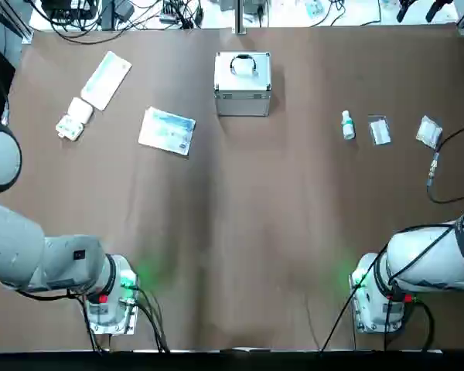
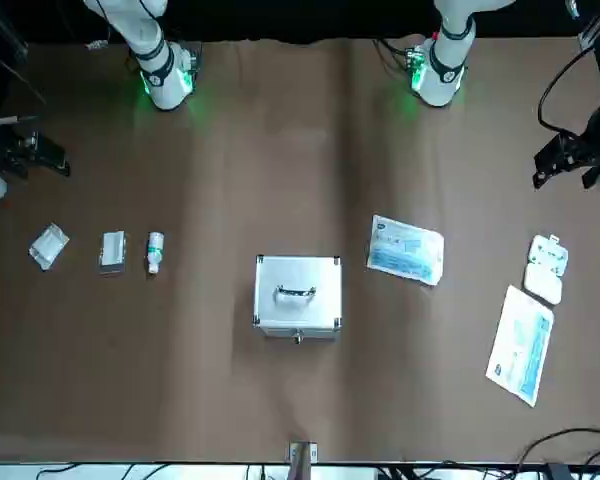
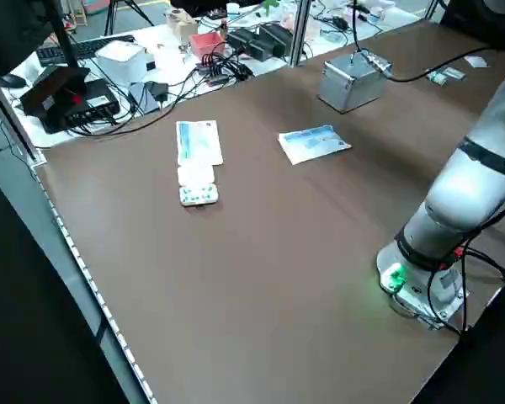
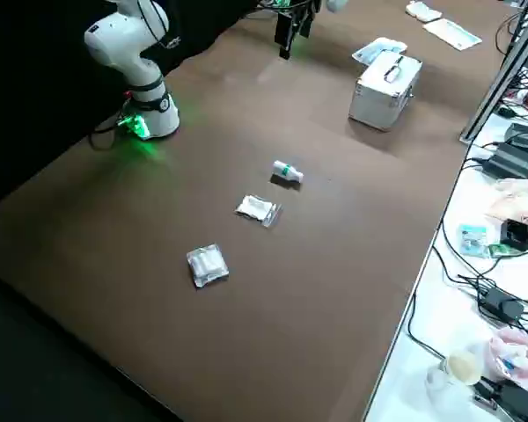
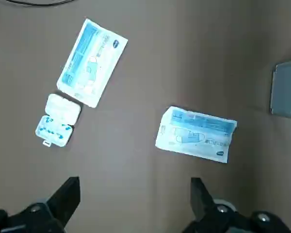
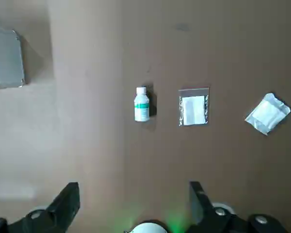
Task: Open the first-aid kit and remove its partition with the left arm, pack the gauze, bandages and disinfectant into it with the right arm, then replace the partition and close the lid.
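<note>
1. Silver metal first-aid kit (image 1: 243, 83) sits shut at the brown bench's (image 1: 240, 232) 12 o'clock, in top view; opening has not begun.
2. Left gripper (image 5: 136, 204) and right gripper (image 6: 134, 206) hover, jaws wide, empty.
3. Next, in my judgement: the left arm must reach the lid (image 2: 297, 289).
4. Tiny white disinfectant (image 6: 141, 104) bottle lies at 2 o'clock.

Tabletop contents, counted: one closed metal case (image 1: 243, 84) at 12 o'clock; one bottle (image 1: 347, 125) and two clear packets (image 1: 380, 130) (image 1: 428, 132) at 2 o'clock; two white-blue printed packets (image 1: 167, 131) (image 1: 106, 79) and one small white box (image 1: 74, 119) at 10 o'clock. Two arms (image 1: 39, 259) (image 1: 433, 263).
</note>
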`<action>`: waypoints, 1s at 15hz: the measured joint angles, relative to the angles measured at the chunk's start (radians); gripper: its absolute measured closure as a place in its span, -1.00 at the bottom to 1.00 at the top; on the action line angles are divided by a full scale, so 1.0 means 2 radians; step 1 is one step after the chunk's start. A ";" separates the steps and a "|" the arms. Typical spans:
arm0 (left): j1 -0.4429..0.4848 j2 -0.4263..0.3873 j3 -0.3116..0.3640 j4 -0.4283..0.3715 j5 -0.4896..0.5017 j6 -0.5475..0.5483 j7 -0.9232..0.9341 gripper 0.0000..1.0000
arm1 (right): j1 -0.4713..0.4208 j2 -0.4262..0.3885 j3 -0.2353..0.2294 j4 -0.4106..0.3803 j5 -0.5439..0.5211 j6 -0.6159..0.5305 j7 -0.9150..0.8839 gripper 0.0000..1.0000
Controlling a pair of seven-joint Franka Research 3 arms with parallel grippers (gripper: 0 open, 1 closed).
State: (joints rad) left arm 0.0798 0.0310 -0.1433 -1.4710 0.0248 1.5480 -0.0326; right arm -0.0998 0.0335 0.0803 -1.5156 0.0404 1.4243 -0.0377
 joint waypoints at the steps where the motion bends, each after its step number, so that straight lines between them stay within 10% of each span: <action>1: 0.000 0.000 0.000 0.000 0.000 0.000 -0.001 -1.00 | 0.000 0.000 -0.001 0.002 0.000 0.004 0.000 -0.99; 9: -0.002 0.000 -0.001 0.000 0.000 -0.004 -0.006 -1.00 | 0.001 0.005 0.000 0.015 0.006 0.014 0.000 -0.99; 15: -0.009 0.008 -0.031 -0.001 0.000 -0.008 -0.082 -1.00 | 0.037 0.088 0.002 0.011 0.058 0.099 0.055 -0.99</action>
State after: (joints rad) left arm 0.0620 0.0469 -0.2045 -1.4728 0.0243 1.5323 -0.1970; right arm -0.0254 0.2092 0.0844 -1.4939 0.1558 1.6217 0.0729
